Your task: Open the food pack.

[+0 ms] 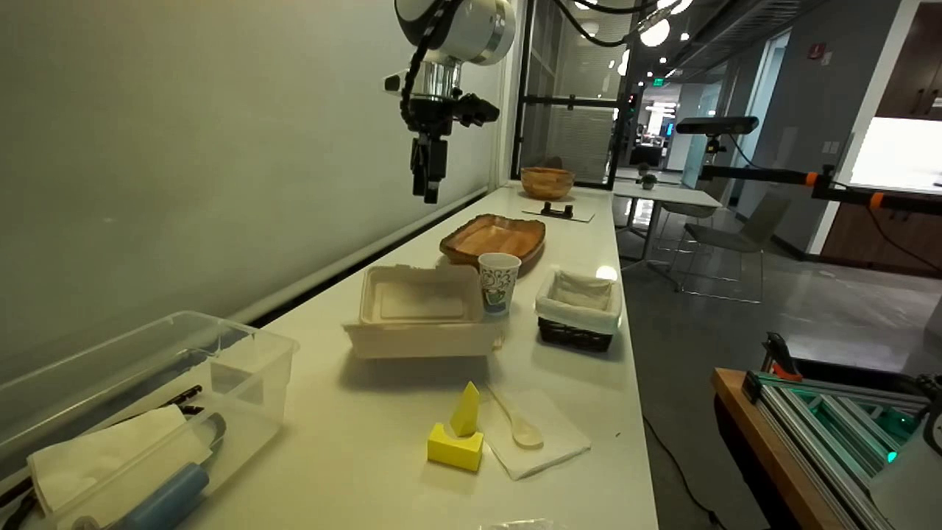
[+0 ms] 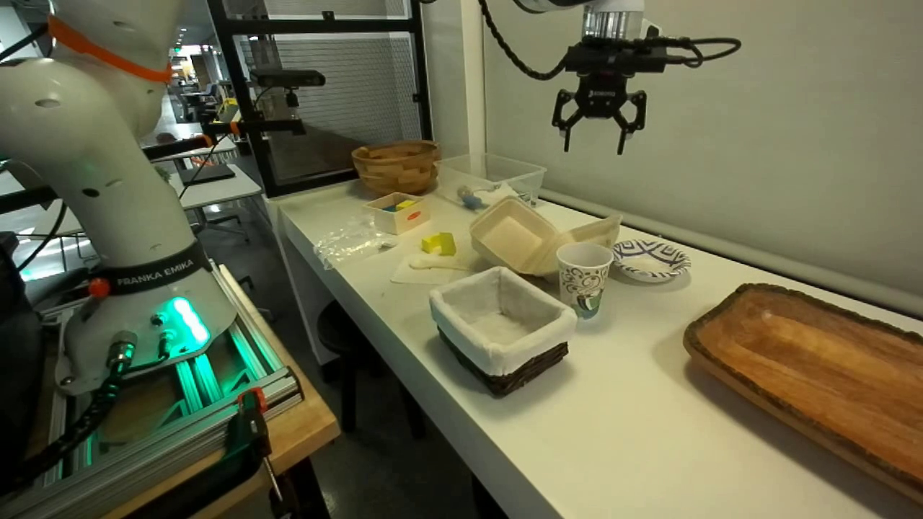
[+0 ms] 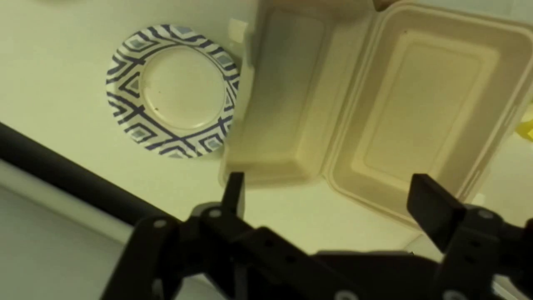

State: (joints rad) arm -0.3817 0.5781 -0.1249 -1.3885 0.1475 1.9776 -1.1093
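Well, the gripper point(image 2: 593, 148) hangs high over the table point(image 2: 649, 432), its fingers point(image 3: 437, 208) spread wide with nothing between them. Below, well apart from them, sits the food pack point(image 3: 374, 104), a cream clamshell with its two halves folded apart; the wrist view looks straight into both hollows. So the opening itself looks done to me, and the step in hand, I'd say, is just finishing off. If that's right, the next move calls for little: keep off the pack and take the arm away. One half looks tilted in both exterior views; anyone wanting it flatter would need a gentle push from above, since light foam could skid.

A patterned paper plate point(image 3: 183, 87) lies at one half's edge; whether they touch I can't tell. The paper cup point(image 2: 583, 281) stands upright just beside the pack, near enough to be knocked. Further out come the lined basket point(image 2: 533, 369), the yellow block point(image 1: 455, 447), and a spoon point(image 1: 525, 431) on a napkin point(image 1: 561, 434).
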